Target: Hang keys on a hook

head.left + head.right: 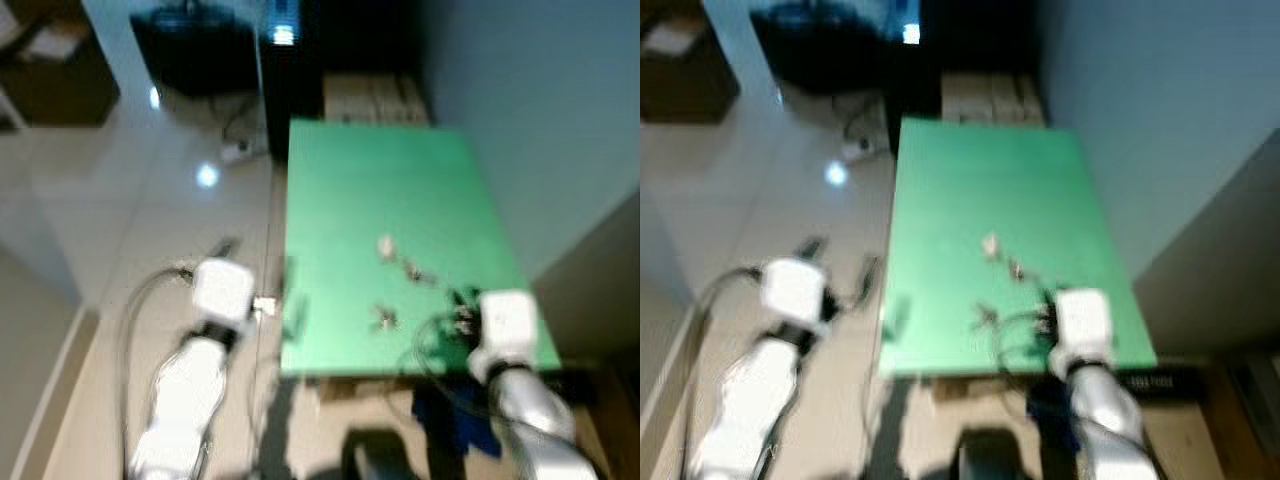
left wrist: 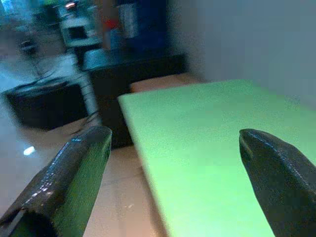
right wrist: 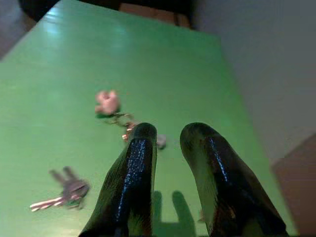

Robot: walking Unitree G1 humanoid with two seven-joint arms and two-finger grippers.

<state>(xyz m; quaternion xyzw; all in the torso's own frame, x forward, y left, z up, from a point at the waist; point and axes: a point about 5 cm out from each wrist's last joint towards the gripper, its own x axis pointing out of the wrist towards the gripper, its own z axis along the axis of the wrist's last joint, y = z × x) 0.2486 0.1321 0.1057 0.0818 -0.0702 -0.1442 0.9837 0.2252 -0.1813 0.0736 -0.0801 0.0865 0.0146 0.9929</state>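
While my right pincer (image 3: 168,136) hovers narrow over the green counter (image 1: 380,180), two sets of keys (image 3: 66,190) lie there; my left pincer (image 2: 173,163) gapes wide beside it.

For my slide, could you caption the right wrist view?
Right gripper hovers over the green table near the keys.

I see a green desk (image 1: 380,190) beside a pale wall (image 1: 540,100), a dark cabinet (image 1: 200,45) beyond it, cables (image 1: 235,140) on glossy floor (image 1: 120,220).
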